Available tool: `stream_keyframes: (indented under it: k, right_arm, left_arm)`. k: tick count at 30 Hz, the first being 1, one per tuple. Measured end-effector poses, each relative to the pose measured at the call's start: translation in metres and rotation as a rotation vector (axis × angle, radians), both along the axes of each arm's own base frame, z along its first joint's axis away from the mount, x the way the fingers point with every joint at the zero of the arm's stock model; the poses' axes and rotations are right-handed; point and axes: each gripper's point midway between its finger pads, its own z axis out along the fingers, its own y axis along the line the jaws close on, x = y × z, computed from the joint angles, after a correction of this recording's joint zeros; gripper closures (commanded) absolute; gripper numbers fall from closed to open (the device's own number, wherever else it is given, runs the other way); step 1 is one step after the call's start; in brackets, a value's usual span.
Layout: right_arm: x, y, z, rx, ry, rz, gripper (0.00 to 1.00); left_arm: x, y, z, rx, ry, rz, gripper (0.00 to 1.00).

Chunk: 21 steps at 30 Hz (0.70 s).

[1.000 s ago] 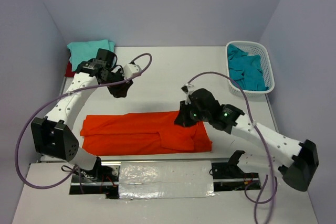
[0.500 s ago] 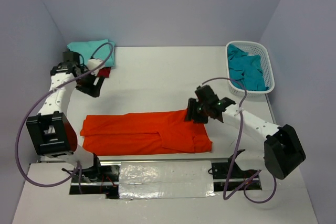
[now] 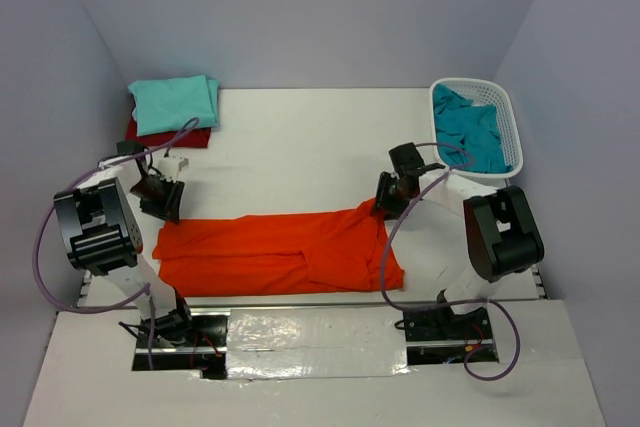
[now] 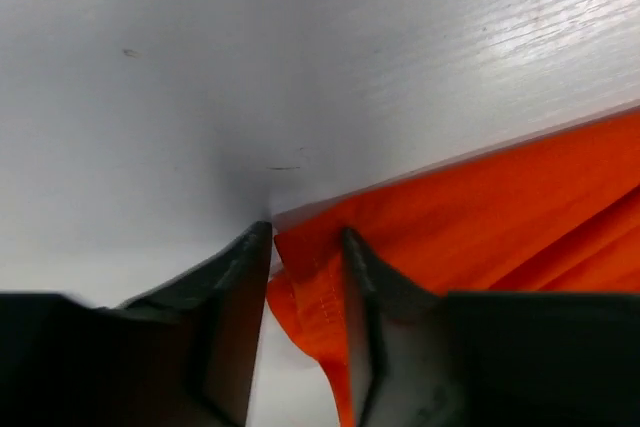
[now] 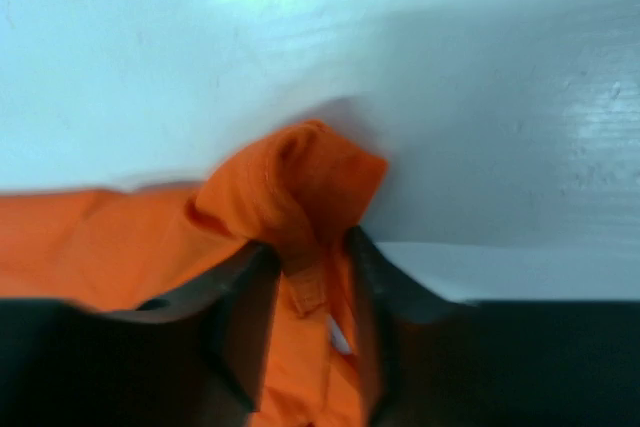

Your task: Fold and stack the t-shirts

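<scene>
Left hand (image 4: pixel 305 242) and right hand (image 5: pixel 305 247), parted, reached orange shirt (image 3: pixel 270 252); basket (image 3: pixel 478 83) holds teal shirt (image 3: pixel 475 132).

The left gripper (image 4: pixel 305 282) sits low over the smooth white worktop (image 4: pixel 300 67). Its two dark fingers (image 4: pixel 235 317) stand either side of one corner of the bright orange soft cloth t-shirt (image 4: pixel 480 227). The cloth corner fills the narrow gap between the fingers. It is not yet clamped. The rest of the shirt runs to the right edge, creased at the lower right.
</scene>
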Motion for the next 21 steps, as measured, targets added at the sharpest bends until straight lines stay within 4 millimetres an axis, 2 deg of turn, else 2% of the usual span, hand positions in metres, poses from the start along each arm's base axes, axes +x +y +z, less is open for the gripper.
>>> stream_keyframes:
  k: [1,2,3,5,8,10,13,16,18,19,21]
  right_arm:
    - [0.002,0.0,-0.001,0.008,0.001,0.003,0.73]
    - [0.005,-0.001,-0.003,0.013,-0.001,-0.007,0.79]
    - [0.006,-0.003,-0.004,0.023,0.004,-0.015,0.89]
    - [0.007,-0.006,-0.005,0.039,0.008,-0.03,1.0]
    - [0.008,-0.008,-0.006,0.048,0.016,-0.019,1.0]
    - [0.017,-0.006,-0.005,0.045,0.021,0.006,1.0]
    - [0.05,0.0,0.0,0.03,0.006,0.042,1.0]
    - [0.104,0.011,0.013,0.027,-0.056,0.071,1.0]
    - [0.139,0.017,0.023,0.025,-0.101,0.085,0.92]
    - [0.16,0.022,0.027,0.031,-0.133,0.094,0.7]
    - [0.191,0.03,0.032,0.035,-0.165,0.11,0.51]
  left_arm:
    - [-0.003,-0.001,-0.003,-0.004,0.008,-0.004,0.7]
    - [-0.005,-0.002,-0.006,-0.006,0.014,-0.01,1.0]
    - [-0.005,-0.002,-0.007,-0.008,0.012,-0.011,1.0]
    - [-0.003,-0.001,-0.008,-0.003,-0.001,-0.023,1.0]
    - [-0.004,0.002,-0.008,0.004,-0.014,-0.007,1.0]
    - [-0.004,0.007,-0.007,0.003,-0.019,0.03,1.0]
    - [-0.004,0.017,-0.006,0.005,-0.029,0.067,1.0]
    - [-0.002,0.02,-0.004,0.009,-0.045,0.076,1.0]
    - [-0.001,0.019,-0.001,0.004,-0.059,0.073,1.0]
    - [0.0,0.018,0.001,-0.004,-0.068,0.071,0.93]
    - [0.003,0.015,0.006,-0.018,-0.082,0.067,0.85]
